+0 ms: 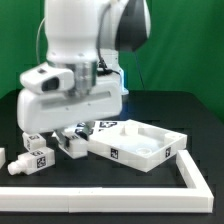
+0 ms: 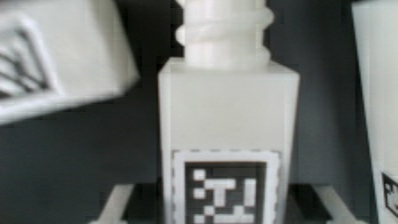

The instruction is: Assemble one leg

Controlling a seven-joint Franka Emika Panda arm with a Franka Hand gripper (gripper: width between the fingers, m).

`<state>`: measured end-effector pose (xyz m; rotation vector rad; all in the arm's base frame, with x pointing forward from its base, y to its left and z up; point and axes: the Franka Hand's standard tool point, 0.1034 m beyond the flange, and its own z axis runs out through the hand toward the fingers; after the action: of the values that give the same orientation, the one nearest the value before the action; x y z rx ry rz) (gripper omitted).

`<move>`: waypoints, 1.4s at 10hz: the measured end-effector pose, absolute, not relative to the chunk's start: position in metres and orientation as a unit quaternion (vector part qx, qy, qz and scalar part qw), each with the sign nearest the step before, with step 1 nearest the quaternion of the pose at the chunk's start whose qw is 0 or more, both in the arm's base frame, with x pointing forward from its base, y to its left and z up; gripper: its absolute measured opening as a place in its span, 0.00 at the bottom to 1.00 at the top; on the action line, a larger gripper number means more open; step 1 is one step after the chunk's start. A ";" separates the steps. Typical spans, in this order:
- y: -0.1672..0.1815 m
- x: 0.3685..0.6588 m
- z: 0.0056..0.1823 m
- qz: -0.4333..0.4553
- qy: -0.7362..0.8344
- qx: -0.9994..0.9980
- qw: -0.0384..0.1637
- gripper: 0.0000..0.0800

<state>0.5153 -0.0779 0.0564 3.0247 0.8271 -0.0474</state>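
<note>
Exterior view first. The arm is bent down low and its hand sits right over a bunch of little white tagged blocks on the black worktop. My landmark is the big square panel with the raised rim, lying flat. One leg is held in the hand just beside the panel's corner on the exterior view's left. Another block is a bit further out from the panel on that same side. A third block is out there too, nearer the camera than the second. A white rail runs along the worktop in front of the panel and turns a corner on the exterior view's right. The fingers show below the hand's bulky body, closed in on the leg with a narrow gap between them.

Wrist view now. A leg fills the middle. It has a squarish white body with a ribbed peg sticking out of one end and a black-and-white tag on its face near the other end. A white tagged piece sits tilted close beside it, and a sliver of a white part shows on the opposite side. Everything's blurry and super close. I can pick out the fingertips at the bottom, on both sides of the leg, so the hand has hold of the leg.
</note>
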 end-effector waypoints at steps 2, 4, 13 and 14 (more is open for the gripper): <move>-0.085 0.491 0.061 -0.022 0.199 0.980 0.001 0.35; -0.086 0.490 0.059 -0.024 0.196 0.980 0.000 0.35; -0.116 0.412 0.017 -0.046 0.088 0.995 0.000 0.35; -0.111 0.412 0.016 -0.046 0.087 0.995 0.000 0.35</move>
<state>0.4124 -0.1107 0.0163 3.1271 0.2741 -0.1452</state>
